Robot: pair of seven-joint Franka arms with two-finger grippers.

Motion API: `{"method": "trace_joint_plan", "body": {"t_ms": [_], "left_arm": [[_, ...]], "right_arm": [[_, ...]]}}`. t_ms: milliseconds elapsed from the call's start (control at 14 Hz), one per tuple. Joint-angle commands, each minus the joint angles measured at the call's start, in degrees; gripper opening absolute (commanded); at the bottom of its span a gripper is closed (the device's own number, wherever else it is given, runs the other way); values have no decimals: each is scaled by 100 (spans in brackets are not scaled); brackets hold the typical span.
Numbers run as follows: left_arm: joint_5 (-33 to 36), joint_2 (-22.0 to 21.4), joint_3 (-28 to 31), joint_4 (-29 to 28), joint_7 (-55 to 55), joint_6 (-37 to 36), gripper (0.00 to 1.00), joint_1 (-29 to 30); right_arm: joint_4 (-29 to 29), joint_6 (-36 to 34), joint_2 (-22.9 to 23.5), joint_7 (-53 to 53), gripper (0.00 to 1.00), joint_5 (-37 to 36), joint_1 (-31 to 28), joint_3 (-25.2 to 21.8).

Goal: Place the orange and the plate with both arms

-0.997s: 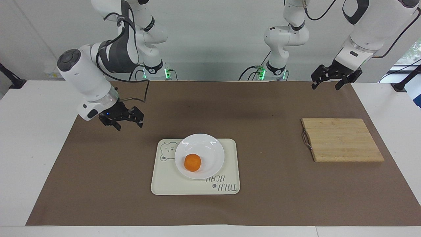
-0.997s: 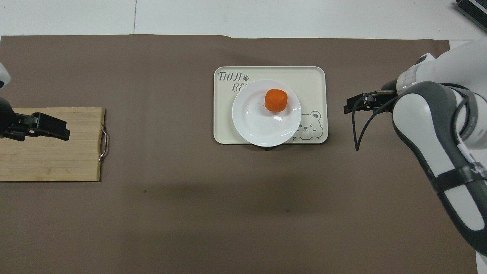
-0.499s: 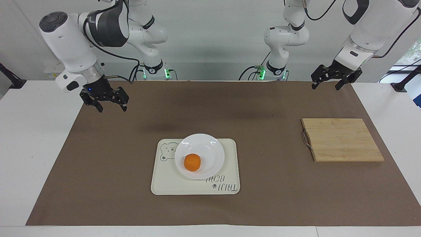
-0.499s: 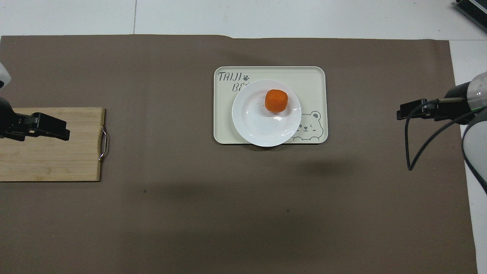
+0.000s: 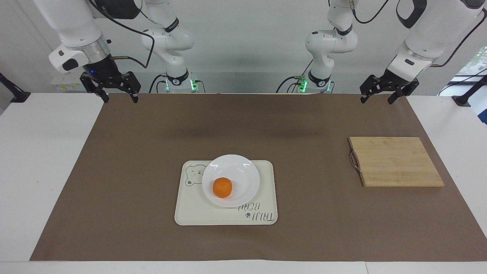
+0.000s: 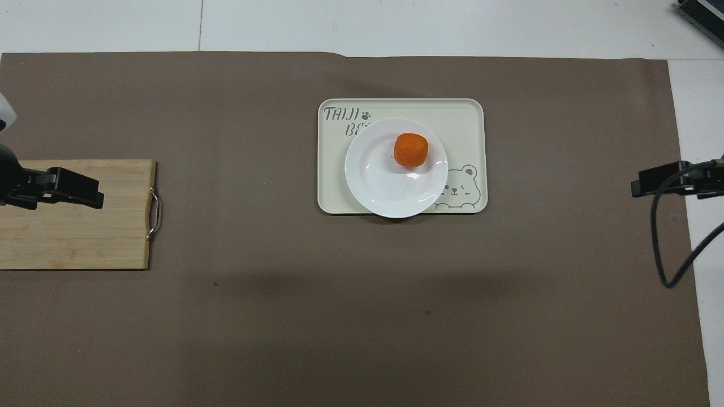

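Plainly we see the orange [image 5: 222, 188] on the plate [image 5: 243, 173], mid-tray [image 5: 262, 219]; our left gripper [image 5: 380, 94] and right gripper [image 5: 118, 94] hang spread and seemingly empty over the mat's [image 5: 152, 152] two sides.

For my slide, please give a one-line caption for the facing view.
Orange on plate on tray; both pincers, left and right, raised, open and empty.

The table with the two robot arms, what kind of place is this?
Most likely a robotics lab, not a kitchen: two bench-mounted arms, a brown mat on a white table, and staged props: an orange on a plate, on a tray.
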Motion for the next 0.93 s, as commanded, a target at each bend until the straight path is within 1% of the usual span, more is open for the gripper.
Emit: {"method": "trace_joint_plan", "body": {"t_ms": [0,142,285,356,427,641,855], "left_arm": [[100,-90,-56,-41,54,-74,100,70],[100,-90,-56,-41,54,-74,100,70],[100,-90,-56,-41,54,-74,100,78],[100,-90,-56,-41,54,-74,100,70],[100,-90,-56,-41,54,-74,100,70],[100,-90,-56,-41,54,-74,100,70],[100,-90,-56,-41,54,-74,100,70]], "right_arm": [[222,-315,-147,148,100,-236,2,13],[152,-289,-235,165,100,-254,11,65],[-338,-70,-507,270,100,-227,11,109],[-515,175,-621,280,100,-227,63,109],[-604,195,-649,306,100,-218,98,118],[-709,177,-701,376,100,-122,81,109],[-675,90,-702,280,100,-122,81,109]]}}
